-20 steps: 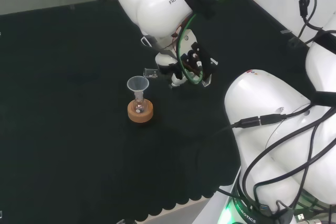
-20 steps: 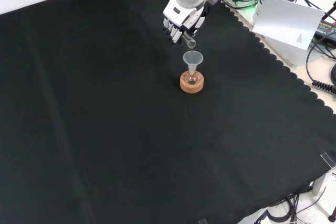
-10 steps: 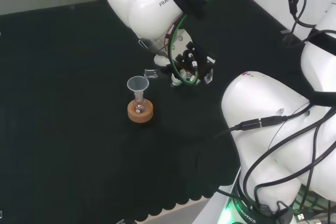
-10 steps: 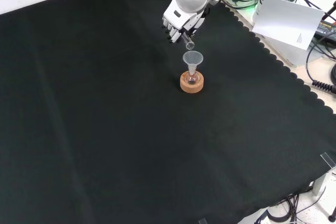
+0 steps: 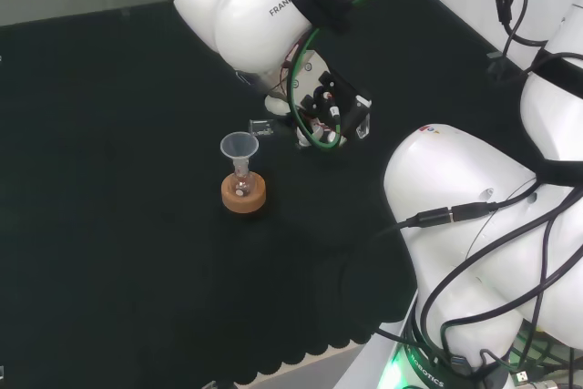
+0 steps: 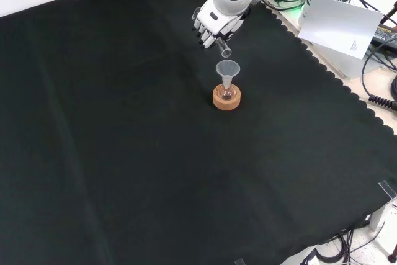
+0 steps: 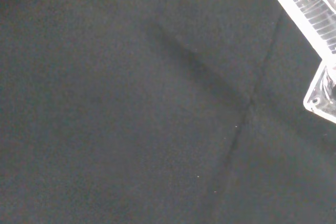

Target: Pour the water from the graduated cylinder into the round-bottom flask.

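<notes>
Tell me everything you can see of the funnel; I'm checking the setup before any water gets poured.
The funnel is clear, of glass or plastic, with a wide round mouth that narrows to a short stem. It stands upright, mouth up, with its stem in the neck of the small round-bottom flask, which sits in a cork ring on the black cloth. In the front view, the tilted graduated cylinder held in the robot hand has its mouth just above the rim, apart from it.
</notes>
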{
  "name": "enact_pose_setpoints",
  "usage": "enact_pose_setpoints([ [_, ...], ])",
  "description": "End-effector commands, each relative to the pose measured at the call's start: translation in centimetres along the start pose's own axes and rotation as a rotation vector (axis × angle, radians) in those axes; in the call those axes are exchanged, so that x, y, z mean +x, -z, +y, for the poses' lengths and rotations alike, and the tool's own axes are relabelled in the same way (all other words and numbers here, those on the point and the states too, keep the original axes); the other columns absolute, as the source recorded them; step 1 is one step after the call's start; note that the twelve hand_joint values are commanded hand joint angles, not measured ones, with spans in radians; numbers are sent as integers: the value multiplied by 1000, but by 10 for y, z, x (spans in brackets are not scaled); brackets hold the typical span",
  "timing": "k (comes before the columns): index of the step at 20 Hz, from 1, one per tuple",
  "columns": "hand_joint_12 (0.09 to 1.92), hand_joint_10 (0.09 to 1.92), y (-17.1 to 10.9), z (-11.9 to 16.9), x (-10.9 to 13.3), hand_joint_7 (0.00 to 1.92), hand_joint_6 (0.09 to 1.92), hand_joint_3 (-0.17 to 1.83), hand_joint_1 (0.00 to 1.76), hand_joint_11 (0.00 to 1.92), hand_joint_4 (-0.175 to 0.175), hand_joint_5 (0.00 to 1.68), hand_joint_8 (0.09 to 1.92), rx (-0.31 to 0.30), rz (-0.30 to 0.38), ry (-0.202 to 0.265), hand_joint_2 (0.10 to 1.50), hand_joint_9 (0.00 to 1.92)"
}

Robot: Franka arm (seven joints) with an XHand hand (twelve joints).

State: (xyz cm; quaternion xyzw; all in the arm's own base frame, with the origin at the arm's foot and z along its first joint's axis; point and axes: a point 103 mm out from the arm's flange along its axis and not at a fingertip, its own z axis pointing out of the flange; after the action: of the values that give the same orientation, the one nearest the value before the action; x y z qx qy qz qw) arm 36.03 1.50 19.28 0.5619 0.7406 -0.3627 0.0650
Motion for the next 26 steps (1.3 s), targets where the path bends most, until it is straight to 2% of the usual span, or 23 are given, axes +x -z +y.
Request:
enact_pose_setpoints([
  [1,747,87,5,-3,2,1176,1165,-1,1133,1217,-175,881,370,-4,-33,-6,1174,1356],
  [19,745,87,11,-6,2,1172,1170,0,1132,1217,-175,877,364,-12,-129,-41,1176,1352],
  [26,745,87,12,-9,1,1171,1171,0,1132,1218,-175,876,362,-22,-147,-46,1176,1352],
])
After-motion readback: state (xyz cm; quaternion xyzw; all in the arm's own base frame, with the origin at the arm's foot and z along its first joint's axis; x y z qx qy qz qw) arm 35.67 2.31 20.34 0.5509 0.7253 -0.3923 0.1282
